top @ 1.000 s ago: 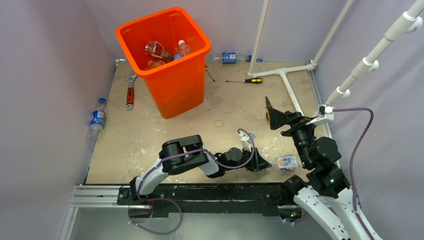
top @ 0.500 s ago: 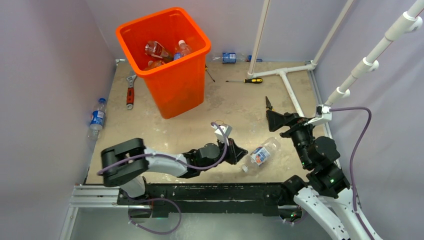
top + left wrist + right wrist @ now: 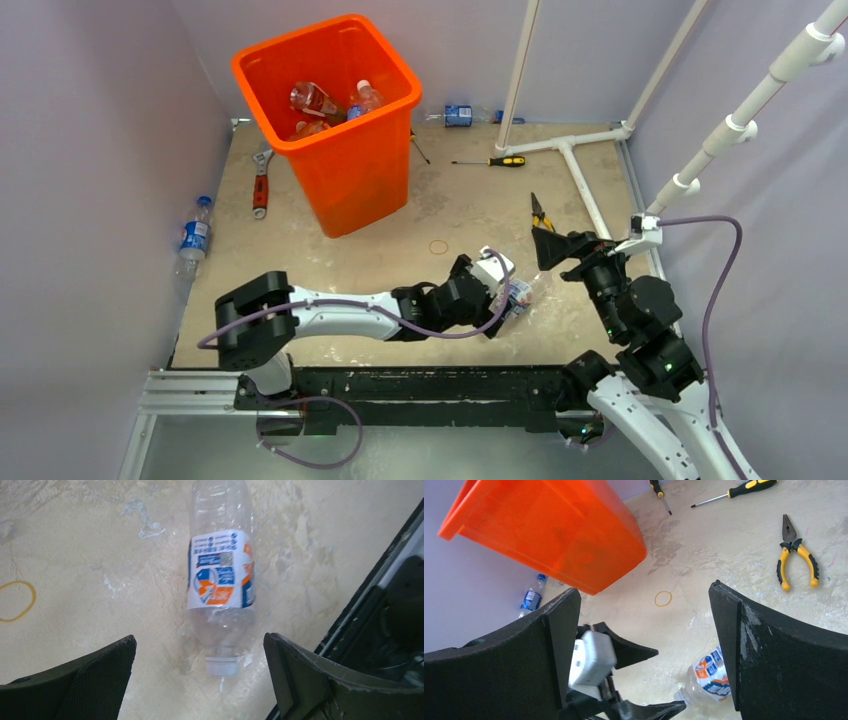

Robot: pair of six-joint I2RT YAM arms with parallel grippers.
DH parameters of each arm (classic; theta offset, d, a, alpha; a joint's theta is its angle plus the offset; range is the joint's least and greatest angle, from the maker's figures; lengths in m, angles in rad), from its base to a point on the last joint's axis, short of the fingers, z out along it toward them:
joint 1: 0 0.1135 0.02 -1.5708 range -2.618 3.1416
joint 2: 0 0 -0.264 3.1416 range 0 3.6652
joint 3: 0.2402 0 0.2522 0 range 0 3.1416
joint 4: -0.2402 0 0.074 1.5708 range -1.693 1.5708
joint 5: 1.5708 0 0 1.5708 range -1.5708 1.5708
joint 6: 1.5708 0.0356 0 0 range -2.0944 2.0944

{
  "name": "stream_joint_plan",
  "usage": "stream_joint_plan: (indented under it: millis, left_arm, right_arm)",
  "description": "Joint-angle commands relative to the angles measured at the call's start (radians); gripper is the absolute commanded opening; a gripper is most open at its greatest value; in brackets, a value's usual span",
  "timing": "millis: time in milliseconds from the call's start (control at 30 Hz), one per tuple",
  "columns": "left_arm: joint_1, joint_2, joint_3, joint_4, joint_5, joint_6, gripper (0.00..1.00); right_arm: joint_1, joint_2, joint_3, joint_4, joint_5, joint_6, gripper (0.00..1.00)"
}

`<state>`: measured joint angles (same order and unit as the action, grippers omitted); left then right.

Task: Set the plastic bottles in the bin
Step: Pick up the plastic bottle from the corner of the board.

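Low over bottle (image 3: 220,580), left gripper (image 3: 199,640) outstretched, agape

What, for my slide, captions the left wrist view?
Open left gripper above a clear bottle lying on the table.

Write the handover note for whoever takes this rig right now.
Left end effector: open, jaws either side of a bottle lying on the table, not gripping it.
Right end effector: open, empty.
Done: at least two bottles in the bin.
Left: that bottle, another off the table's left edge, another by the back wall.
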<state>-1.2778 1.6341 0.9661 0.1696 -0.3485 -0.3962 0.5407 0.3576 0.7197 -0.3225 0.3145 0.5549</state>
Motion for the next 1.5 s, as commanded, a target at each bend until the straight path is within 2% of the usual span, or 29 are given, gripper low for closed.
stream_joint_plan:
  millis: [0, 100, 333, 667, 900, 1033, 1200, 1467]
  left_arm:
    - [-0.002, 0.088, 0.115, -0.158, 0.022, 0.201, 0.99]
    - [-0.002, 0.188, 0.219, -0.260, 0.018, 0.255, 0.99]
    - [0.000, 0.275, 0.329, -0.280, 0.123, 0.293, 0.99]
    - [-0.001, 0.242, 0.333, -0.251, 0.140, 0.250, 0.99]
    - [-0.002, 0.187, 0.343, -0.136, 0.138, 0.132, 0.99]
    - [-0.002, 0.254, 0.417, -0.129, 0.126, 0.075, 0.99]
    - [-0.002, 0.370, 0.540, -0.166, 0.037, 0.022, 0.99]
    - [0.000, 0.516, 0.662, -0.162, -0.009, 0.040, 0.99]
  right_arm:
    - [-0.004, -0.035, 0.044, -0.012, -0.011, -0.026, 0.99]
    - [-0.004, -0.042, 0.048, -0.021, -0.013, -0.023, 0.99]
    - [-0.004, -0.057, 0.066, -0.042, -0.003, -0.032, 0.99]
    - [-0.004, -0.066, 0.057, -0.041, -0.003, -0.039, 0.99]
    - [-0.004, -0.069, 0.048, -0.029, 0.001, -0.037, 0.99]
    - [-0.005, -0.087, 0.040, -0.024, 0.013, -0.024, 0.99]
    - [-0.004, -0.095, 0.071, -0.032, 0.006, -0.022, 0.99]
    - [-0.004, -0.132, 0.093, -0.041, -0.004, 0.000, 0.99]
